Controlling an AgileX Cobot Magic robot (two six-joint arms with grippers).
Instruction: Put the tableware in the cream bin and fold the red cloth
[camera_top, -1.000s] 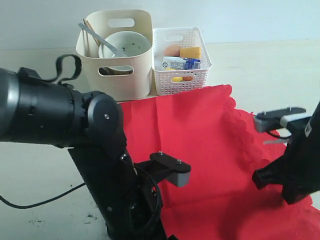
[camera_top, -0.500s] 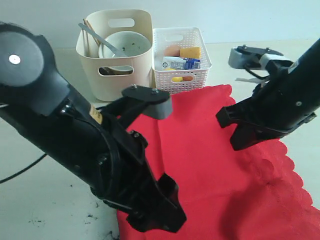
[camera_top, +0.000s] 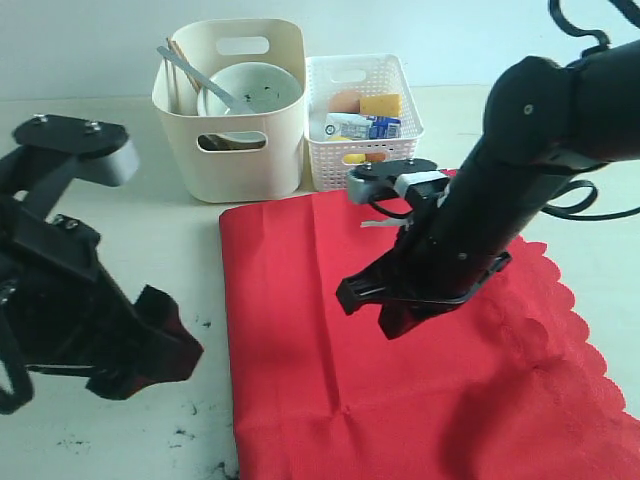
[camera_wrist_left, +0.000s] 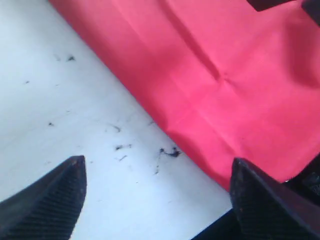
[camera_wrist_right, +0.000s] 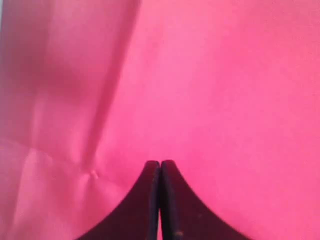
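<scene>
Two black weave-textured left fingers (camera_wrist_left: 50, 205) spread wide, empty, over pale scuffed tabletop (camera_top: 150, 230) beside cloth edge. One bright red fabric cloth (camera_top: 300, 380) flat on tabletop, creased, right edge scalloped. Two black right fingers (camera_wrist_right: 145, 210) pressed together, empty, over cloth's middle. Far: one tall smooth cream plastic bin (camera_top: 250, 150) holds one pale speckled bowl (camera_top: 262, 85), wooden chopsticks (camera_top: 180, 58) and grey metal handle (camera_top: 195, 75). Touching it, one white lattice basket (camera_top: 365, 160).
</scene>
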